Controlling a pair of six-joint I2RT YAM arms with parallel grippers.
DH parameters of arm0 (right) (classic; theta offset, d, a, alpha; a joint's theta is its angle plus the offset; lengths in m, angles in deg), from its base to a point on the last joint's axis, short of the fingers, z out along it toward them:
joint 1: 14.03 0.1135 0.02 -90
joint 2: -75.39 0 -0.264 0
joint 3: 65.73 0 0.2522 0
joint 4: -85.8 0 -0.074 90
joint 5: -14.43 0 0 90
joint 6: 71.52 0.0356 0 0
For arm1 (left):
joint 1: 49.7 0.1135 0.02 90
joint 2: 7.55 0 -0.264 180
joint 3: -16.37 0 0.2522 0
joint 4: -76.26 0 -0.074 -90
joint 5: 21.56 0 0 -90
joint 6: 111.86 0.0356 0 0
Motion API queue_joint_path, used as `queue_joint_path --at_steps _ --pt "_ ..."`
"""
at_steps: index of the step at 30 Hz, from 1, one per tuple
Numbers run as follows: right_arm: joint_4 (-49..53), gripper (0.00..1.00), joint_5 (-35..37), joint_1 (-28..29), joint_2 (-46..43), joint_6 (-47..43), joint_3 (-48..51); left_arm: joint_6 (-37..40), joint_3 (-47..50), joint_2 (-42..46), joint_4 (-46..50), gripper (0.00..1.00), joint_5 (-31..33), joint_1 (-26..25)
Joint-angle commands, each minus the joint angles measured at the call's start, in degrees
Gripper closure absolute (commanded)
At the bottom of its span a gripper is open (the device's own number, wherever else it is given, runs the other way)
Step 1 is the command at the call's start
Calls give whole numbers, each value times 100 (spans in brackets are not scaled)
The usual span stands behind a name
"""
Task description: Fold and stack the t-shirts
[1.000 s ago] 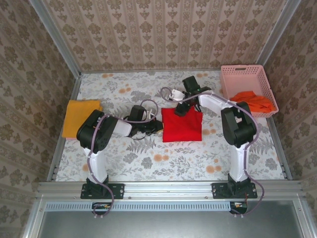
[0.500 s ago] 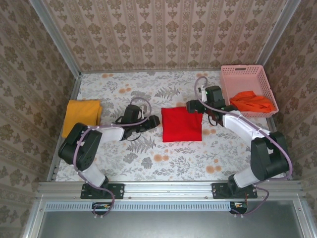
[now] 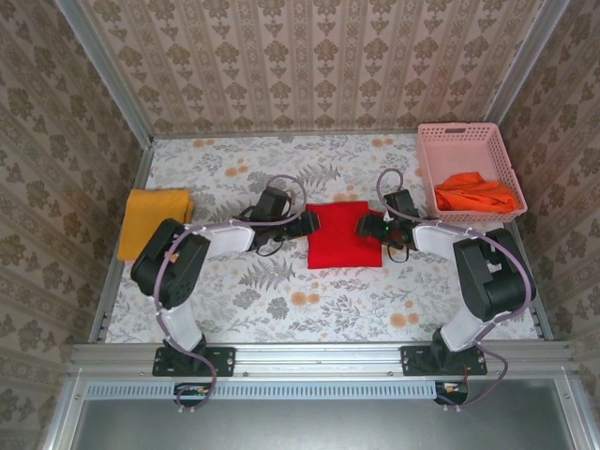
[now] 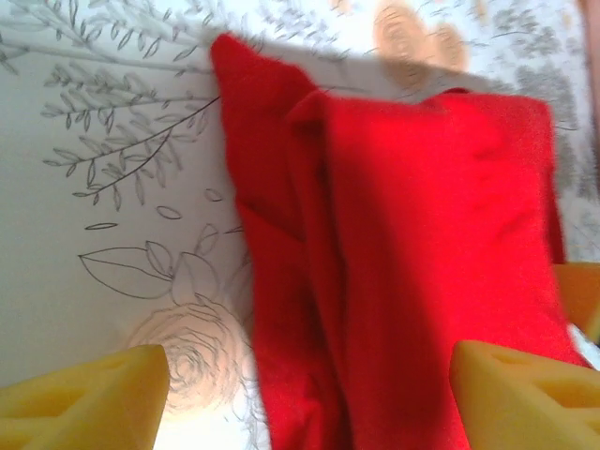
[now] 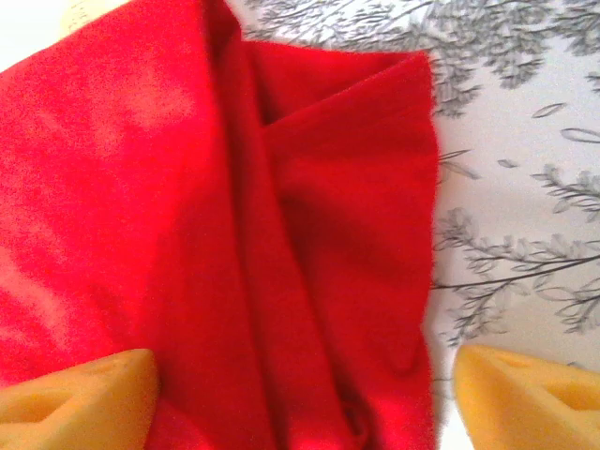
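Folded red t-shirt (image 3: 345, 239) lies flat on table (image 3: 281, 291). L end effector (image 3: 307, 222) at its left edge, R end effector (image 3: 364, 225) at right edge; both released, fingers spread wide.

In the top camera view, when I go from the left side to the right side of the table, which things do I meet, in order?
mustard-yellow t-shirt → red t-shirt → pink basket, with the orange t-shirt lying inside it
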Motion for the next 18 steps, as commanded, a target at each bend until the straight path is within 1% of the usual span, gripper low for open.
queue_joint_path --at_steps 1,2,4,7,11,15,18 --pt "-239 27 -451 20 356 172 -150 -53 -246 -274 94 29 -187 -38" --pt "-252 31 -508 28 419 148 -178 -54 -299 -336 70 32 -228 -39" --pt "-265 36 -689 67 531 101 -263 -67 -404 -455 47 42 -288 -49" --pt "-203 38 -768 198 574 -32 -363 -101 -526 -601 -30 50 -408 -49" --pt "-136 39 -735 367 494 -105 -455 -121 -616 -680 -68 57 -537 -74" --pt "-48 43 -732 595 485 -54 -612 -134 -634 -607 -76 59 -593 -95" --pt "-166 50 -873 707 598 28 -688 -207 -565 -495 -166 56 -649 -98"
